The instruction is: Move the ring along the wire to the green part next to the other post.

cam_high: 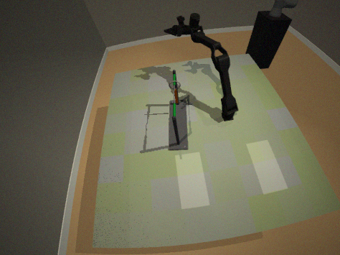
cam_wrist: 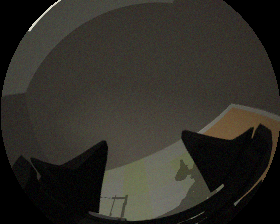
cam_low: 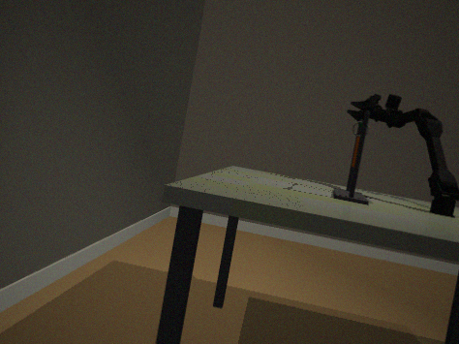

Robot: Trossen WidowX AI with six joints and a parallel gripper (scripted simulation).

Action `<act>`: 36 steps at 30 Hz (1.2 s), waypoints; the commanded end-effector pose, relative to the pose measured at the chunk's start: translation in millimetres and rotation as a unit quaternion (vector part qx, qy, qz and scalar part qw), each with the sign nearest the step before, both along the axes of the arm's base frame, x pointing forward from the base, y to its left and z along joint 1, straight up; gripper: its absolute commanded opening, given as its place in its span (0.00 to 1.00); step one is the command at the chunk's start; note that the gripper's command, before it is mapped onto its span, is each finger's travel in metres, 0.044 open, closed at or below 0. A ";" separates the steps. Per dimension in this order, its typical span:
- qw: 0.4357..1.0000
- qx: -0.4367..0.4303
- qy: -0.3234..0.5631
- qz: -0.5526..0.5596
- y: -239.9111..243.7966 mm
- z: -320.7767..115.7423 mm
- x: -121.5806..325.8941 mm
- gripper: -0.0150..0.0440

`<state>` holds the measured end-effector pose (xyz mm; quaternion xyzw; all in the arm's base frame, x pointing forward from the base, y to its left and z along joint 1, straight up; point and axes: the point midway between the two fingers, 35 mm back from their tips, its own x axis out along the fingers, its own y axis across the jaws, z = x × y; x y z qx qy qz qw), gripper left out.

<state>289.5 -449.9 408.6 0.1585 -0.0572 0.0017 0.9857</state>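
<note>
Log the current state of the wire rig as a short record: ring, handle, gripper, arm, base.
ring: thin grey round ring, around the wire near the green part at the far post in the top view
handle: slim orange handle, hanging below the ring
gripper: black parallel-jaw gripper, open, holding nothing
arm: black six-joint arm, raised, bent at the elbow
base: flat dark grey rectangular base, on the table

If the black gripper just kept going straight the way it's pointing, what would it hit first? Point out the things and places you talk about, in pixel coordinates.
Probably nothing nearby: the black gripper [cam_high: 166,31] [cam_low: 350,109] [cam_wrist: 145,140] points at the plain dark wall [cam_wrist: 135,85], seemingly above the table [cam_low: 290,208]. How far off that wall stands is hard to tell.
</note>
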 end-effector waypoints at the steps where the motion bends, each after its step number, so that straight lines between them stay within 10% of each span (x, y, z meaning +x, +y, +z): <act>1: 1.000 0.000 0.000 0.000 0.4 0.1 0.0 0.89; 9: 1.000 -0.011 0.008 -0.012 29.2 3.4 -4.0 0.53; 36: 0.996 -0.071 0.061 0.004 173.0 -80.6 -18.9 0.53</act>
